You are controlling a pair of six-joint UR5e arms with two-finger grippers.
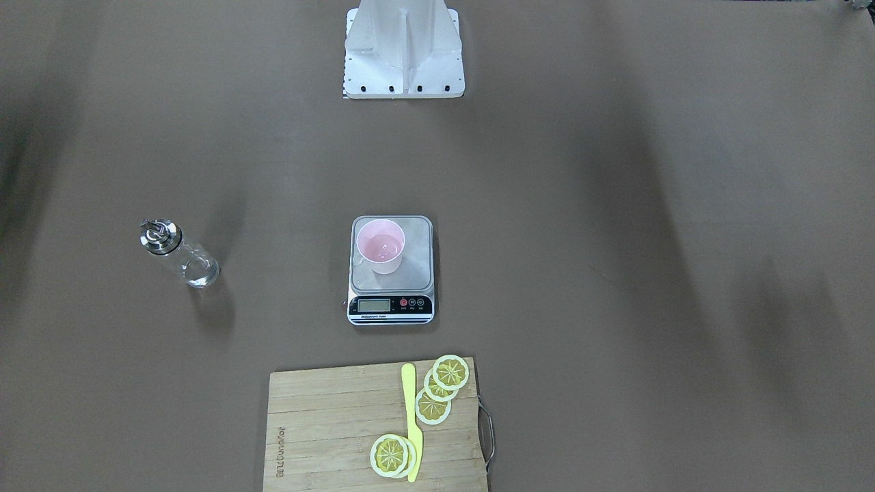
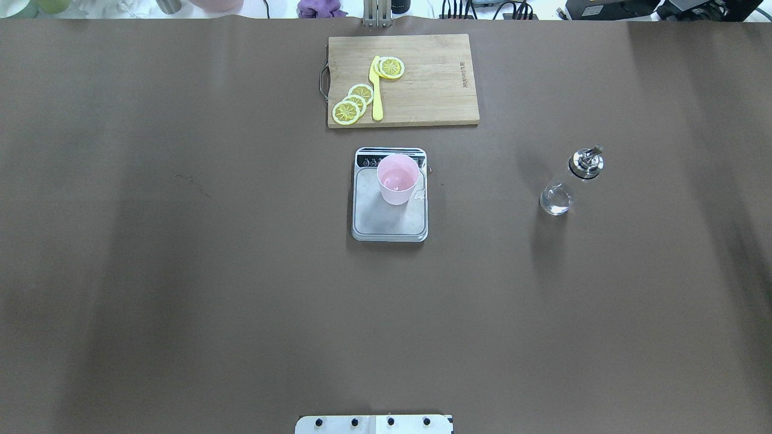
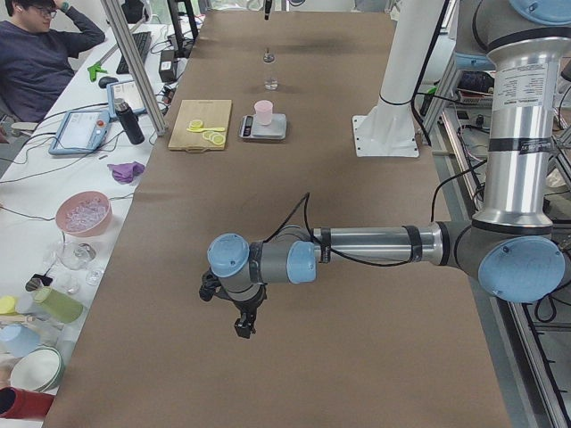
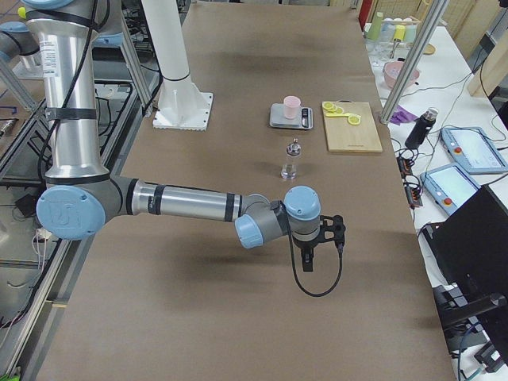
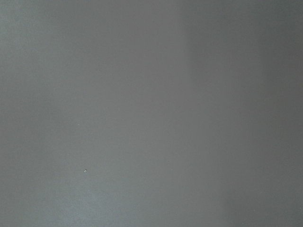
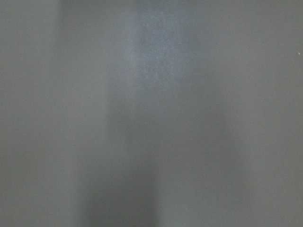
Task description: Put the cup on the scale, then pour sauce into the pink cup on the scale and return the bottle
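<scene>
The pale pink cup [image 1: 381,246] stands upright on the scale [image 1: 410,277] at the table's middle, towards one corner of the steel platform; it also shows in the overhead view [image 2: 398,179] on the scale [image 2: 386,220]. A little clear liquid glints in its bottom. The clear glass bottle [image 1: 179,253] [image 2: 567,181] with the silver spout cap stands upright on the table, well apart from the scale, on my right side. My left gripper [image 3: 239,316] and right gripper [image 4: 309,254] hang over bare table far from both; I cannot tell if they are open or shut. Both wrist views show only table.
A wooden cutting board [image 2: 434,84] with lemon slices [image 2: 353,102] and a yellow knife [image 2: 377,90] lies beyond the scale. The robot's white base [image 1: 403,48] stands at the near edge. A seated person [image 3: 36,53] and bowls and cups are beside the table.
</scene>
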